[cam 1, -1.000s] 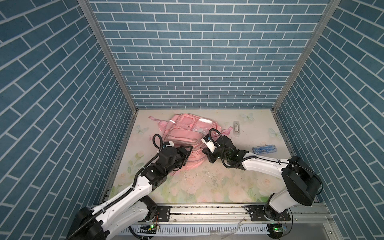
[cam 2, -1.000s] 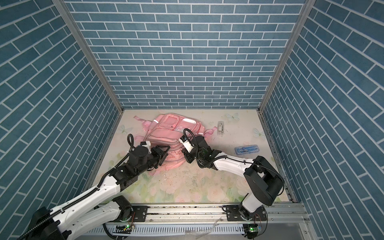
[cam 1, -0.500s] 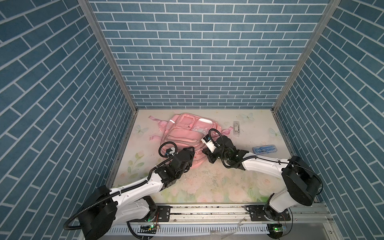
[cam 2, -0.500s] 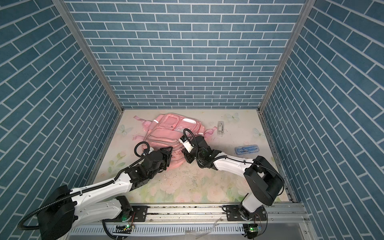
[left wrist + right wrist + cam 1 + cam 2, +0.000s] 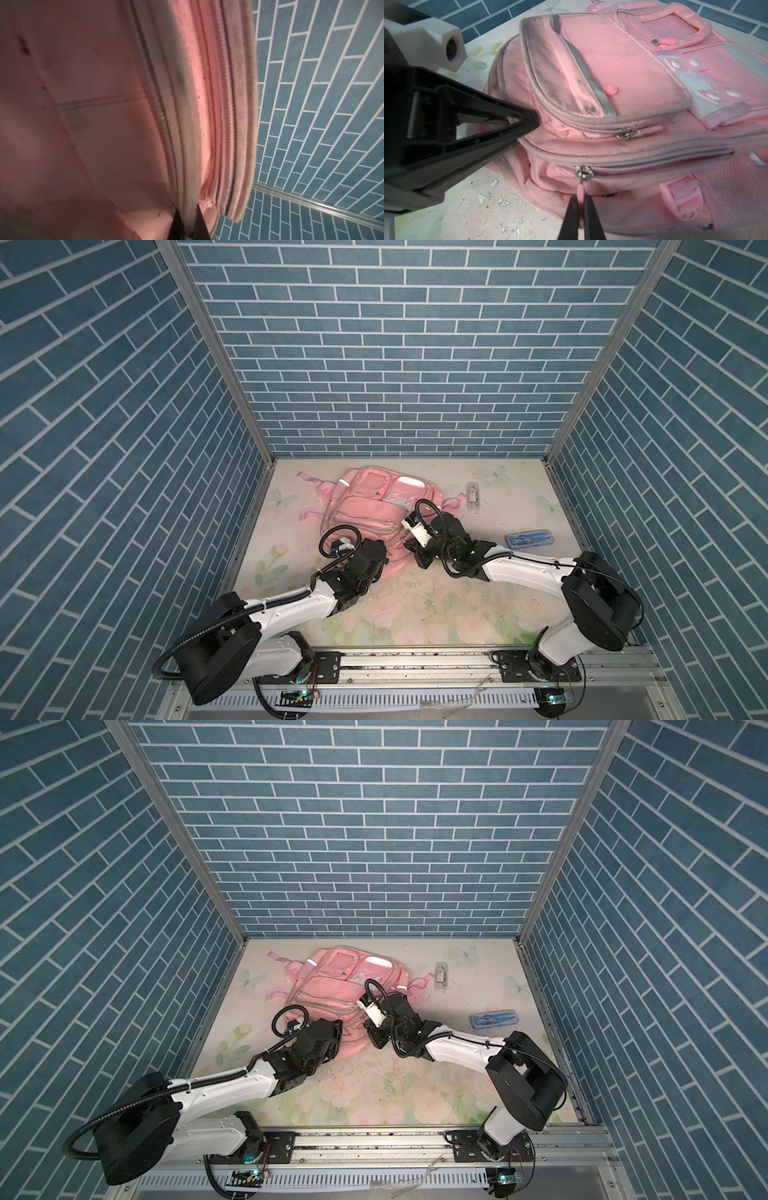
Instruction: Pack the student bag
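Left claw [image 5: 188, 228] is pressed together, pinching the bag's piped rim [image 5: 187, 166] beside a zip line. Its tip touches the middle of the bag's near side. The bag lies flat on the table [image 5: 415, 605], front pockets up, straight ahead of both claws and between them at its near edge.

Right claw [image 5: 580, 200] is pressed together on the pink zip tab [image 5: 580, 190], with the metal slider [image 5: 582, 172] just beyond its tips. How far that zip is already open can't be told.

The blue pencil case [image 5: 530, 539] sits well right of the right claw, not packed. A small clear packet [image 5: 472, 497] lies beyond the right claw, apart from the bag.

The step looks like unzipping a compartment, so packing has likely barely begun. To do it well:
- The left claw should stay clamped as an anchor so the soft fabric stays taut.
- The right claw should pull the tab along the zip line, low and steady, not upward.
- The pull should curve with the corner, or the slider may jam.
- The tab is thin and may slip out; if the whole bag drags, stop and regrip.
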You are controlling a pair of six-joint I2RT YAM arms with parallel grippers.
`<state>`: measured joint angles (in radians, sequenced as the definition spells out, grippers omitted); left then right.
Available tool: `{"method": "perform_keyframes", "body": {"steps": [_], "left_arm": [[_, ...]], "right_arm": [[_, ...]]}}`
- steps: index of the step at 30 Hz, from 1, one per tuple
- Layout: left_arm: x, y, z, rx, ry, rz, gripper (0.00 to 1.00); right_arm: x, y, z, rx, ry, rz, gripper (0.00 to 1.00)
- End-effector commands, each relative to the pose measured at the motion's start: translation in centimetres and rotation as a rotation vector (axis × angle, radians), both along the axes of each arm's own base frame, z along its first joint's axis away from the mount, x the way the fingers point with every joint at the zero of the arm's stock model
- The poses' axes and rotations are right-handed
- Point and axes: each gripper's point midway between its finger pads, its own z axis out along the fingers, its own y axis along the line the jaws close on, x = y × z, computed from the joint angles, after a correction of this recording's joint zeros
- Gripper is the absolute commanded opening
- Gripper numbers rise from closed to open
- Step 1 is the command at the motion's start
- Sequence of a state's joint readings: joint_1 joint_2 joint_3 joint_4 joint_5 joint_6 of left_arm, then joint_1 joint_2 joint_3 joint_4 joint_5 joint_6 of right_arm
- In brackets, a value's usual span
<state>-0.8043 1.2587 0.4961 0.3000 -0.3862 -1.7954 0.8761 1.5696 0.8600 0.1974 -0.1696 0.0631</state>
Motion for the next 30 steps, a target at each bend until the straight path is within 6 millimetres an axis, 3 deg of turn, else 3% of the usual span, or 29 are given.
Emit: {"method": "perform_keyframes", "body": {"steps": [1,11,16,21,30], "left_arm": [[0.9,-0.6,1.1,0.007,-0.029,-0.050,0.00],[1.0,-1.1,1.3,0.015,-0.033,-0.229,0.00],[1.6,-1.8,2.6,0.045,-0.054,-0.322,0.00],[1.7,-1.2,3.9,0.067,-0.077,-0.337,0.00],[1.1,-1.3,4.6,0.034,-0.101,-0.397,0.00]], "right_arm": [[0.5,1.0,2.3,0.055,-0.059,0.003,0.00],[1.9,-1.0,2.1,0.023,-0.082,-0.065,0.00],[3.0,-2.6,2.9,0.042,-0.085,-0.094,0.00],[4.0,-4.0,3.0,0.030,-0.091,-0.129,0.00],[4.3,-3.3,2.5,0.000,-0.062,-0.106,0.00]]}}
